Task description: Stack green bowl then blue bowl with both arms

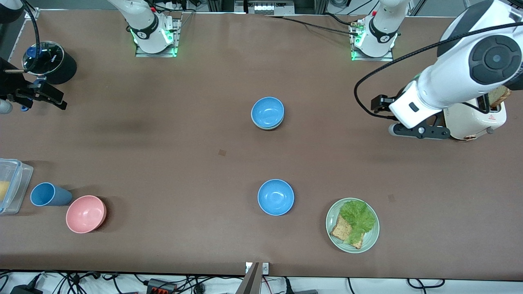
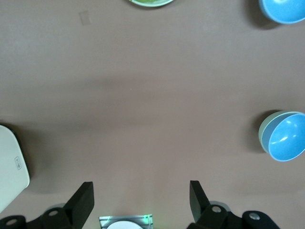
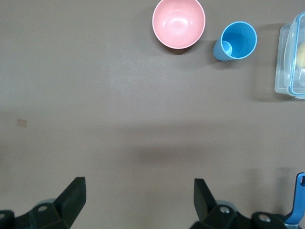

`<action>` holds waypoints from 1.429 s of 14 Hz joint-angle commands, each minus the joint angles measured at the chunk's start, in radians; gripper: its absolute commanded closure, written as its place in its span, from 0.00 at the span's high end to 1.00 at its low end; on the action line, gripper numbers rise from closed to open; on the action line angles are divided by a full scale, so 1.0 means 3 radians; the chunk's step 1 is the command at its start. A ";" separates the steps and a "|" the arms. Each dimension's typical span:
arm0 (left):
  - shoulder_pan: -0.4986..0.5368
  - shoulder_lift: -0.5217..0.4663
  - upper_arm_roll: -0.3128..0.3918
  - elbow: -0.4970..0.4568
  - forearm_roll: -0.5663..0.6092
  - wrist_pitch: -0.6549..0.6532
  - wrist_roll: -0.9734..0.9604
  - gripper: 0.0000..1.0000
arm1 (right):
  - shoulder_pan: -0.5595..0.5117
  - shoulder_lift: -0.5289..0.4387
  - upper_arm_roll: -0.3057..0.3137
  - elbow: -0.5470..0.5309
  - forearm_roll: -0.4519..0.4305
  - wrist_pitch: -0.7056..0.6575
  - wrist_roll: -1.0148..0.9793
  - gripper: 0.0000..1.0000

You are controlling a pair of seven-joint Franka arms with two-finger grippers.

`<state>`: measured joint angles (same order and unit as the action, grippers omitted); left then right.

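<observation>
A blue bowl sits nested in the green bowl at the table's middle; only the green rim shows under it. The left wrist view shows the same pair, blue bowl inside green bowl. A second blue bowl stands alone, nearer to the front camera, and it also shows in the left wrist view. My left gripper hangs open and empty over bare table beside the toaster. My right gripper hangs open and empty over the right arm's end.
A pale-green plate with lettuce and toast lies beside the lone blue bowl. A white toaster stands at the left arm's end. A pink bowl, blue tumbler, clear container and black lidded cup are at the right arm's end.
</observation>
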<state>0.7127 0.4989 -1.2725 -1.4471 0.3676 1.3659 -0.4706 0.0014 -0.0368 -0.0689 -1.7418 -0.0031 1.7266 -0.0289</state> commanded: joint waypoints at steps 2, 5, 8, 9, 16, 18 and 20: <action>0.0002 -0.0027 -0.0043 0.0038 -0.0019 -0.0094 0.0060 1.00 | 0.0021 0.0010 -0.0006 0.0007 -0.0025 0.0018 0.0030 1.00; 0.0083 -0.0037 -0.0048 0.0038 -0.0019 -0.0054 0.0253 1.00 | 0.0016 0.0010 -0.0011 0.0013 -0.0020 0.0013 0.0030 1.00; 0.0104 -0.0230 0.0033 0.0012 -0.0049 -0.0018 0.0402 1.00 | 0.0011 0.0010 -0.0011 0.0033 -0.0020 0.0013 0.0030 1.00; 0.0104 -0.0449 0.0191 -0.0049 -0.0080 0.0114 0.0580 1.00 | 0.0011 0.0010 -0.0011 0.0038 -0.0020 0.0013 0.0030 1.00; -0.0757 -0.1632 0.2320 -0.0826 -0.0990 0.0591 0.1103 1.00 | 0.0016 0.0015 -0.0011 0.0074 -0.0025 0.0007 0.0004 1.00; -0.1076 -0.1632 0.2778 -0.0842 -0.0990 0.0576 0.1053 1.00 | 0.0016 0.0010 -0.0011 0.0074 -0.0036 0.0007 0.0004 1.00; -0.1087 -0.1759 0.2795 -0.0903 -0.0975 0.0550 0.1072 1.00 | 0.0016 0.0010 -0.0011 0.0074 -0.0031 0.0002 0.0004 1.00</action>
<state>0.4119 0.0308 -0.4613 -1.6709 0.0934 1.5173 -0.1625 0.0017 -0.0330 -0.0695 -1.7315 -0.0031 1.7317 -0.0289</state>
